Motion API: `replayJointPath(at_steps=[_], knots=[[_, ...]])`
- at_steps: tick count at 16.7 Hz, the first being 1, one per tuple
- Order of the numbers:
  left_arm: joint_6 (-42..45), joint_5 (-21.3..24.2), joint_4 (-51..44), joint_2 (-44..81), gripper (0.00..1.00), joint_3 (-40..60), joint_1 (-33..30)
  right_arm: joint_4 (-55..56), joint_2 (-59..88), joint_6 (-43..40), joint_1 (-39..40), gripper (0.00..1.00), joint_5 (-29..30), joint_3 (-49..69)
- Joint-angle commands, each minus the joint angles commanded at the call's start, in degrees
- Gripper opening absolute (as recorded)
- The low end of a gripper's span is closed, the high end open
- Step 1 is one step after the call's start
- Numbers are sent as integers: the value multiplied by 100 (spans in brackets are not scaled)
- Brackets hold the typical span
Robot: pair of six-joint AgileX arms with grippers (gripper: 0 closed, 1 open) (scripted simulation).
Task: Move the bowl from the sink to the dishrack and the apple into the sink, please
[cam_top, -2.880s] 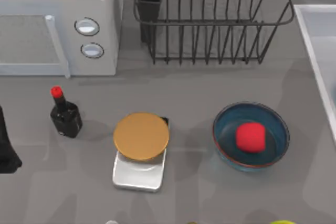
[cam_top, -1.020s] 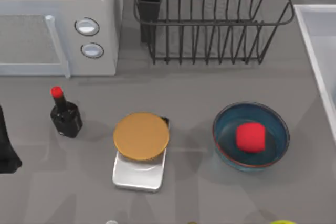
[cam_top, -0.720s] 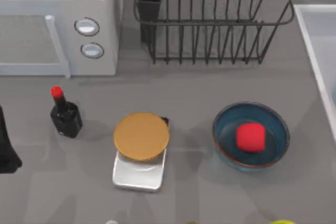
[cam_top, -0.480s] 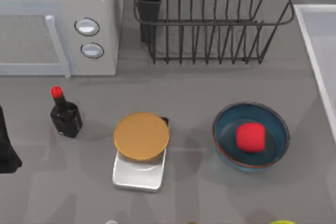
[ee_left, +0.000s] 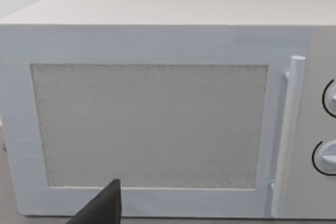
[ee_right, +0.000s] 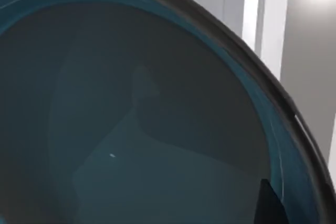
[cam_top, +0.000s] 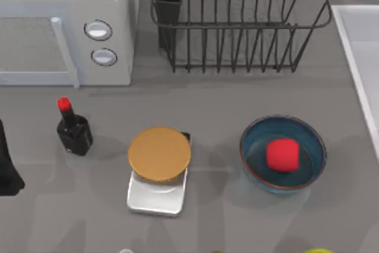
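Bowl (ee_right: 131,129) interior fills your right wrist view, so the right arm sits close over the sink (cam_top: 355,45) at three o'clock; claw opening I cannot tell. Apple (cam_top: 282,154) rests in another bowl (cam_top: 283,153) on the worktop. Left arm idles at nine o'clock.

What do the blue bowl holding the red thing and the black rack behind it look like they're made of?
The bowl looks like glazed ceramic: deep blue, glossy inside, with a thin reddish-brown rim. The apple in it is flat bright red and blocky, so it may be plastic. The dishrack looks like thin black-coated metal wire with upright tines.
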Motion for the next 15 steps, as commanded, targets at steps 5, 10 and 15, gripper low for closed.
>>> replayJointPath(at_steps=[5,10,15], knots=[[0,0,0,0,100,0,0,-1037,-2044,-728,-698,0,-74,-992],[0,0,0,0,100,0,0,-1681,-3292,-1182,-1138,0,-122,-1626],[0,0,0,0,100,0,0,-1743,-3385,-1224,-1180,0,-126,-1675]])
